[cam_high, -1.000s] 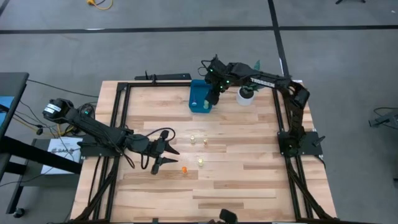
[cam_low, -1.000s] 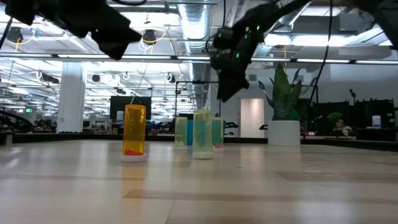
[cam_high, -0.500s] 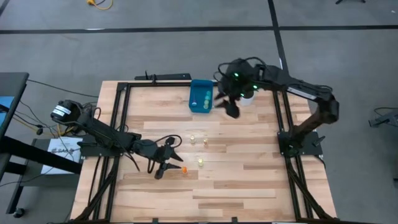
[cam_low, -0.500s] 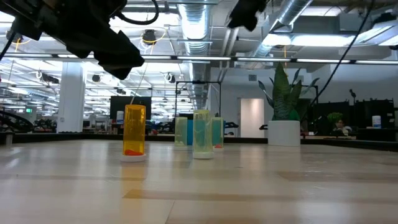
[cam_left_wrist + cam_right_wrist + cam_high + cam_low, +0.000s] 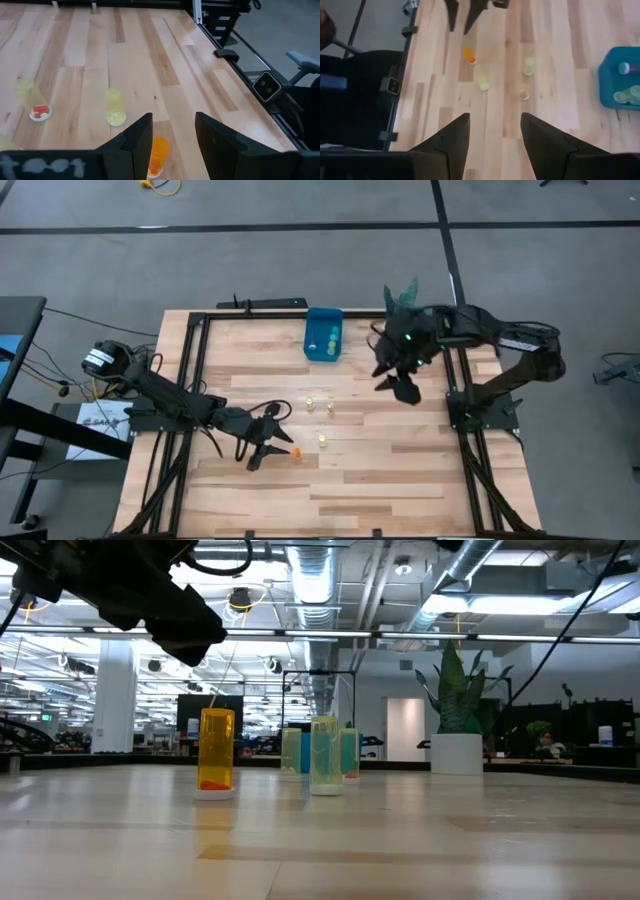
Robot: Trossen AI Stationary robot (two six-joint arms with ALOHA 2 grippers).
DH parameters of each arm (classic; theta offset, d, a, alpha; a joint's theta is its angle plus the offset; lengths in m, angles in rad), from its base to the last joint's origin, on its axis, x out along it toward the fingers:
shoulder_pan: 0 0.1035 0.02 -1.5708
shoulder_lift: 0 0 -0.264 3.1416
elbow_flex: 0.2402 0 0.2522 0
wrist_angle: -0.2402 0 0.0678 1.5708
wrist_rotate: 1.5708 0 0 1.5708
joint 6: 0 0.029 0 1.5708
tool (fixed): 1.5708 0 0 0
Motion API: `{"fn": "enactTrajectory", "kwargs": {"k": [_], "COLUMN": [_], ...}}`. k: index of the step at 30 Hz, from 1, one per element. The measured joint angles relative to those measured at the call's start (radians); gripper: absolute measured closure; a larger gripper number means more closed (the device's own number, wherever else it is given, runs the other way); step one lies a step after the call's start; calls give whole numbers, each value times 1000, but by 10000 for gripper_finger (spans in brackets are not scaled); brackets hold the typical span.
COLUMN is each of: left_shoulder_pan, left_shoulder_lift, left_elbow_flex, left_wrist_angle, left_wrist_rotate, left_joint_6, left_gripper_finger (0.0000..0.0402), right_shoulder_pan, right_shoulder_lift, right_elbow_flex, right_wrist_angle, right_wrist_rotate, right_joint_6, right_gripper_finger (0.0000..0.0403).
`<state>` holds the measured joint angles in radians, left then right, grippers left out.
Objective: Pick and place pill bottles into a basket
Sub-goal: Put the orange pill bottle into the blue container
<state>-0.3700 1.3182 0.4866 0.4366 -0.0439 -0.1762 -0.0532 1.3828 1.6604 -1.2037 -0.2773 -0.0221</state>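
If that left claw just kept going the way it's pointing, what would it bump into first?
Most likely the orange pill bottle: it stands just ahead of the open left gripper, in line with the gap between its fingers.

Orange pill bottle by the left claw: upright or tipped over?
Upright. The orange pill bottle stands on its white cap in the low view, ahead of the open left claw.

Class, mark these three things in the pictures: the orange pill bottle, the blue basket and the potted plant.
orange pill bottle (image 5: 216, 748): low view, middle of its translucent body.
blue basket (image 5: 313, 350): high view, its left wall.
potted plant (image 5: 457, 753): low view, front of its white pot.
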Motion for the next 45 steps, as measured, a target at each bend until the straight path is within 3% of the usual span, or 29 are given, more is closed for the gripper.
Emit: {"fn": "enactTrajectory", "kwargs": {"k": [8, 18, 27, 31, 41, 45], "left_shoulder_pan": [-31, -32, -32, -32, -31, -32], "left_shoulder_lift": [0, 0, 0, 0, 4, 16], "left_elbow_flex": [0, 0, 0, 0, 1, 1], "left_wrist_angle": [0, 4, 20, 26, -23, -35], "left_wrist_rotate": [-51, -55, -74, -78, -111, -65], "left_joint_6": [-9, -9, -25, -60, -139, -128], "left_gripper_finger": [264, 264, 264, 264, 264, 264], "right_shoulder_pan": [212, 315, 314, 314, 324, 323], "right_shoulder_lift": [-66, -282, -495, -512, -397, -351], "right_elbow_flex": [-61, -520, -860, -916, -917, -917], "right_wrist_angle": [70, 425, 791, 932, 906, 911], "right_wrist_rotate": [216, 279, 646, 649, 615, 618], "right_joint_6": [72, 125, 307, 314, 302, 284], "right_gripper_finger": [234, 234, 234, 234, 234, 234]}}
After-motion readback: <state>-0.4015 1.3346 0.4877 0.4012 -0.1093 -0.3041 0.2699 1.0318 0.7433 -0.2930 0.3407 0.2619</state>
